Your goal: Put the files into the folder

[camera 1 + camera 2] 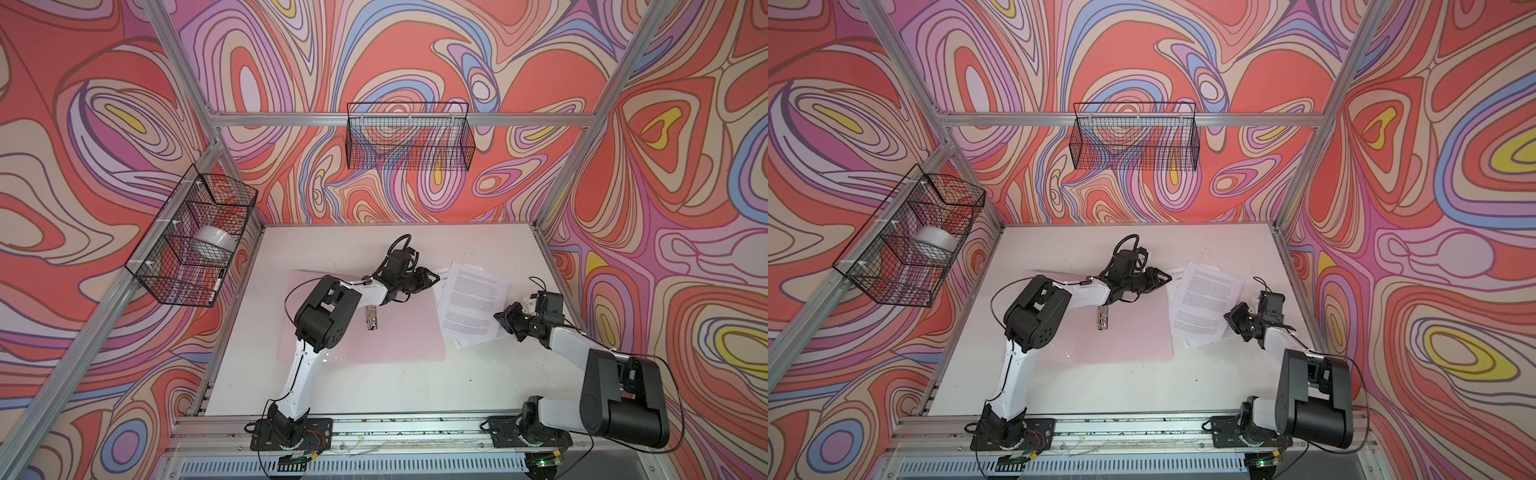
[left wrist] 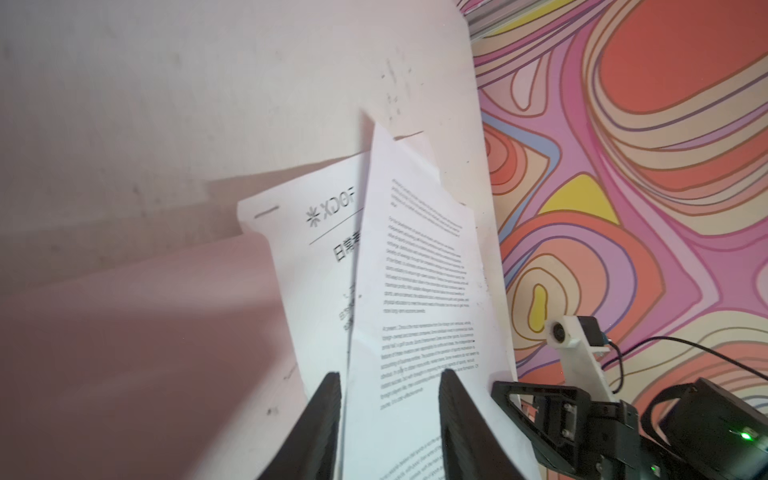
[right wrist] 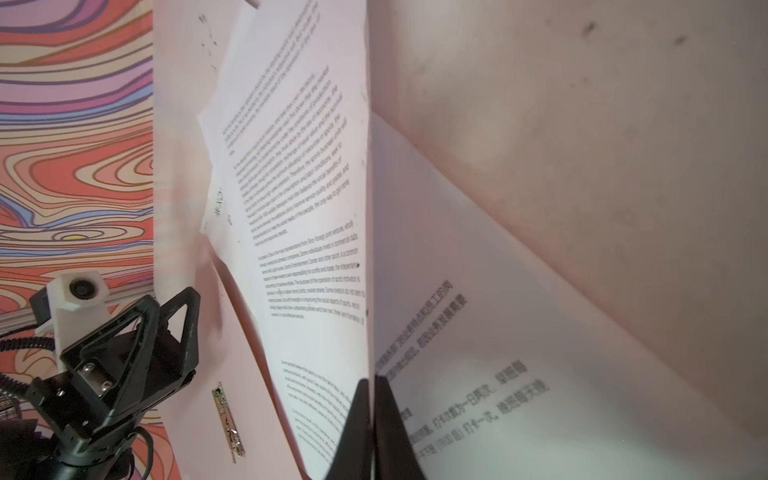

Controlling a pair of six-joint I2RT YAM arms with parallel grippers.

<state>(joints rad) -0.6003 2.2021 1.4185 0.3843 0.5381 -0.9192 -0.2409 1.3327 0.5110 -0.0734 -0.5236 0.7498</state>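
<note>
Files [image 1: 469, 303] lie, in both top views, piled on the table [image 1: 415, 386] at the open folder's [image 1: 395, 336] edge; we judge none filed yet. By the left wrist view, the left fingers [image 2: 324, 424] stand spread at the pile's folder-side edge. By the right wrist view, the right fingers [image 3: 359, 419] pinch the top sheet [image 3: 307, 208]; moving everything across is left.

- The files [image 1: 471, 297]: white sheets with black print, loosely fanned, lying at the folder's right edge.
- The folder [image 1: 395, 338]: pale pink, open flat, with a metal clip [image 1: 371, 318] at its middle.
</note>
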